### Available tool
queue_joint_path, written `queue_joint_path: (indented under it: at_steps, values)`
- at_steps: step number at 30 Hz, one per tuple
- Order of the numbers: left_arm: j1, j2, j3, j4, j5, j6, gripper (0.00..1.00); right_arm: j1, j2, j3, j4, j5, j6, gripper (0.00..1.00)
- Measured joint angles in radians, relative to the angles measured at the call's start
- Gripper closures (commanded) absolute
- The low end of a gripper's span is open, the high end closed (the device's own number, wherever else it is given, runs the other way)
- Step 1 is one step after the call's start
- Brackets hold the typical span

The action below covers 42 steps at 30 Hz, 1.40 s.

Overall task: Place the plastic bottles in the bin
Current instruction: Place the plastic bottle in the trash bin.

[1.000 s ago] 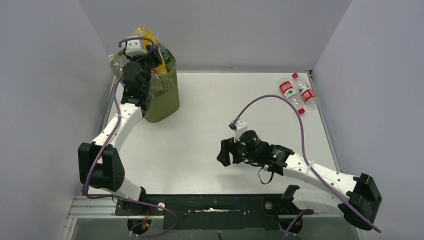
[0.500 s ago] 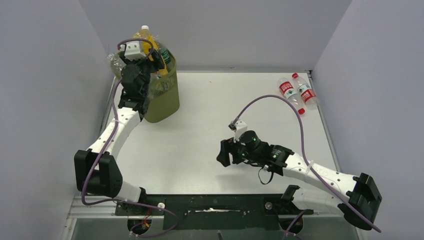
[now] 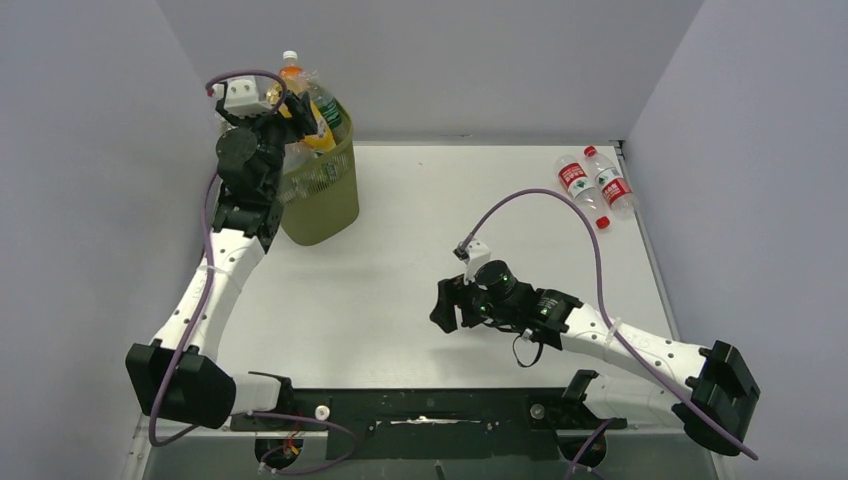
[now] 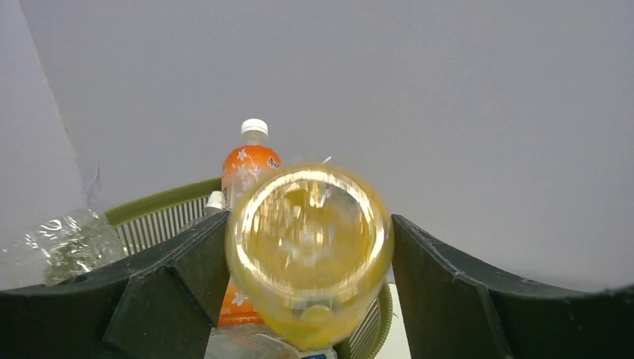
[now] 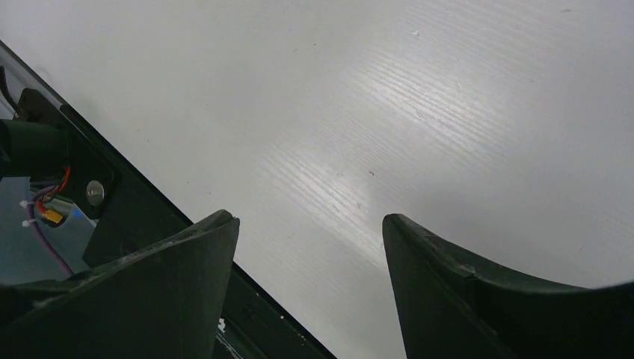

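Two plastic bottles [image 3: 578, 186] hug table's [image 3: 450, 220] far-right edge; right end effector [image 5: 308, 221] spread empty, left end effector [image 4: 310, 224] unclear.

I can make out no words, brands or numbers anywhere. At the far right corner of the desk [image 3: 450, 230] lie the left red-labelled bottle [image 3: 573, 180] and the right red-labelled bottle [image 3: 611, 187]. Each red band carries small white and dark marks, but from above they are too tiny for me to read. From my left wrist I see the orange-labelled bottle [image 4: 250, 163] standing in the bin [image 4: 161, 206]. Its label shows little white flower shapes and one dark mark at the right edge, but no letters I can make out. The parts of my arms that show carry no print I can read.
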Motion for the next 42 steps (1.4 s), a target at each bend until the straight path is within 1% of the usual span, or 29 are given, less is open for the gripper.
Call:
queue_joint_path:
  at_steps: [4,7,22,27,33,38,40,42]
  values:
    - [0.0,-0.047,0.0,-0.007,-0.011,-0.002,0.26,0.005,0.006,-0.003,0.008,0.0,0.001,0.28]
    - [0.002,-0.051,0.001,-0.01,-0.019,-0.002,0.26,0.007,0.007,-0.006,0.02,-0.005,0.004,0.28]
    - [0.006,0.042,0.016,-0.061,-0.027,-0.022,0.25,0.026,0.008,-0.019,0.034,-0.007,0.019,0.28]
    - [0.006,0.042,0.088,-0.134,-0.027,-0.029,0.21,0.041,0.005,-0.031,0.045,-0.006,0.031,0.26]
    - [0.006,0.029,0.229,-0.228,-0.02,-0.045,0.19,0.045,0.006,-0.036,0.051,-0.006,0.037,0.24]
    - [0.007,0.008,0.337,-0.312,0.016,-0.068,0.17,0.045,0.019,-0.036,0.063,-0.006,0.037,0.21]
    - [0.007,0.002,0.367,-0.342,0.036,-0.079,0.17,0.045,0.025,-0.036,0.064,-0.006,0.037,0.19]
    - [0.007,-0.001,0.396,-0.373,0.059,-0.093,0.17,0.045,0.026,-0.037,0.064,-0.006,0.037,0.14]
